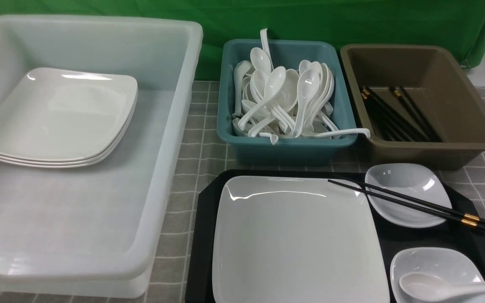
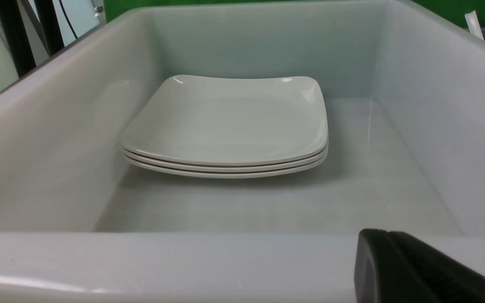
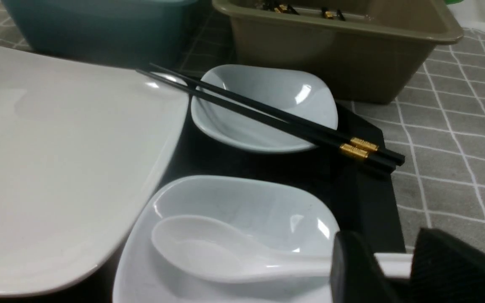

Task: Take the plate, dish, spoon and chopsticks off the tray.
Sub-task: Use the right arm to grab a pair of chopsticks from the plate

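The black tray (image 1: 202,235) holds the large white plate (image 1: 297,240) on its left half. On its right are two small white dishes. Across the far dish (image 1: 398,179) lie the black chopsticks (image 1: 411,203), gold-banded ends over the tray's right rim. In the near dish (image 1: 432,261) rests the bowl of the white spoon (image 1: 436,288), handle pointing right. In the right wrist view, my right gripper (image 3: 387,252) is part open and empty by the end of the spoon's handle. My left gripper (image 2: 383,233) is shut and empty at the near rim of the white bin. Neither gripper shows in the front view.
A big translucent white bin (image 1: 175,139) on the left holds three stacked plates (image 1: 57,118). Behind the tray, a teal bin (image 1: 284,147) is heaped with white spoons. A brown bin (image 1: 436,151) beside it holds black chopsticks. Grey checked cloth covers the table.
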